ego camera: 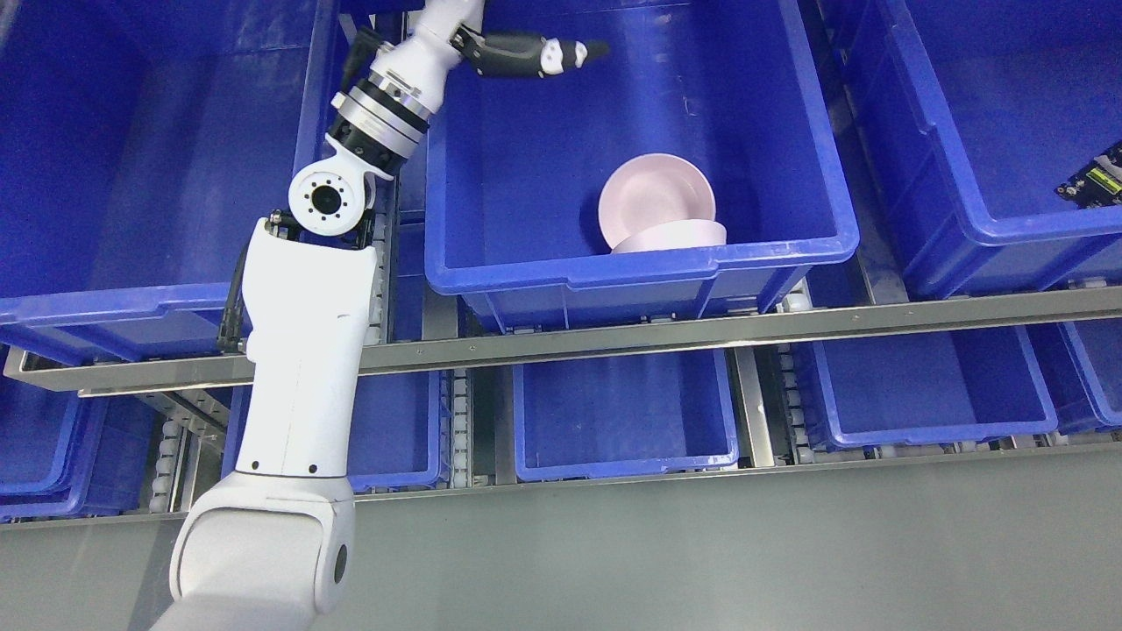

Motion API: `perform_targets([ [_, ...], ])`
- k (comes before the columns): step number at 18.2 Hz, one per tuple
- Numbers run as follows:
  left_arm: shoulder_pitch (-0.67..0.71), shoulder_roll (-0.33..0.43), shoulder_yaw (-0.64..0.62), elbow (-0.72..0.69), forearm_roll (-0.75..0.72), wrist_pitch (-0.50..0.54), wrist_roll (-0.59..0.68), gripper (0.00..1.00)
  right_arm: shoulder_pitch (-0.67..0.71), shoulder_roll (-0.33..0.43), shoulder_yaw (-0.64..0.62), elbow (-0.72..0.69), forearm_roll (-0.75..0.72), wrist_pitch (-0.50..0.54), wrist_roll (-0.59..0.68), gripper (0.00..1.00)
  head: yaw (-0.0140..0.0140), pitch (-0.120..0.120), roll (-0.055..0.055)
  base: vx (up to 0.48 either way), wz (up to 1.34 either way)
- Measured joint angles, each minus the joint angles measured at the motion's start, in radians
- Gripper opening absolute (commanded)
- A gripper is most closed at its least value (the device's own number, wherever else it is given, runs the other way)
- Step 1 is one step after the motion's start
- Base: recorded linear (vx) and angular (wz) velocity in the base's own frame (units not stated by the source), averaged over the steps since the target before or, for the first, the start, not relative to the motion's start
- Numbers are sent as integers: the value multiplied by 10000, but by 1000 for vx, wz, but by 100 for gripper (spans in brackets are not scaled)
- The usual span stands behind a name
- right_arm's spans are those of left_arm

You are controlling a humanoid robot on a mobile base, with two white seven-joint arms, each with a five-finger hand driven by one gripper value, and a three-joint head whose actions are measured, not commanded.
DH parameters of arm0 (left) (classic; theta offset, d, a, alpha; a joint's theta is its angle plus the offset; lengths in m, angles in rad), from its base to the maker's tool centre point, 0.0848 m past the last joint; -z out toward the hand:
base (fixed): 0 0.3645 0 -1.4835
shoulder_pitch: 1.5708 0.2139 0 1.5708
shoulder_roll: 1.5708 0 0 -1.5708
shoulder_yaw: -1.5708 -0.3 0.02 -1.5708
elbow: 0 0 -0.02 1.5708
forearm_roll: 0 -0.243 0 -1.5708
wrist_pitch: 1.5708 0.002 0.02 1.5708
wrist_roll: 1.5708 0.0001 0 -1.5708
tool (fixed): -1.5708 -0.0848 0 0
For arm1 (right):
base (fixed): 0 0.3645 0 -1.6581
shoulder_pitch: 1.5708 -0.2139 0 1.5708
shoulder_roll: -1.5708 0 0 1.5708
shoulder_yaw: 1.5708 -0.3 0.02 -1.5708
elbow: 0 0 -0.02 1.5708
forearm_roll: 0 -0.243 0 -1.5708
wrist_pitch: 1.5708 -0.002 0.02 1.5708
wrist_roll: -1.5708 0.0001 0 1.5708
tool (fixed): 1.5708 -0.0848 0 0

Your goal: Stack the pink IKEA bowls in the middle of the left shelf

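Observation:
Two pink bowls (659,207) sit in the middle blue bin (640,263), near its front wall; one leans tilted against the other, its hollow facing me. My left arm rises from the lower left to the top of the picture. Its hand (535,54) hovers over the bin's back left corner, well apart from the bowls. The one dark finger (574,51) that shows points right and nothing is in its grasp; the rest of the hand is cut off by the top edge. My right arm is out of sight.
Large blue bins stand at the left (131,175) and right (990,131) on the same shelf level. A dark device (1094,180) shows at the right edge. A metal rail (614,337) runs along the front, with several smaller blue bins (622,412) on the level below.

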Motion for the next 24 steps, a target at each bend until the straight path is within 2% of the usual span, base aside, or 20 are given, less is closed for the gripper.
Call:
perform_targets([
  [3, 494, -4, 180, -565, 588, 975, 2207, 100, 0, 0, 0, 0, 0, 0, 0, 100, 0, 0, 0, 0, 0],
  [6, 1016, -6, 307, -1279, 1097, 1845, 3002, 100, 0, 0, 0, 0, 0, 0, 0, 100, 0, 0, 0, 0, 0],
  [14, 3001, -11, 129, -3132, 1625, 2098, 3319, 100, 0, 0, 0, 0, 0, 0, 2, 100, 0, 0, 0, 0, 0],
  [24, 3856, -15, -203, -4431, 1733, 2105, 3331, 100, 0, 0, 0, 0, 0, 0, 2, 100, 0, 0, 0, 0, 0],
])
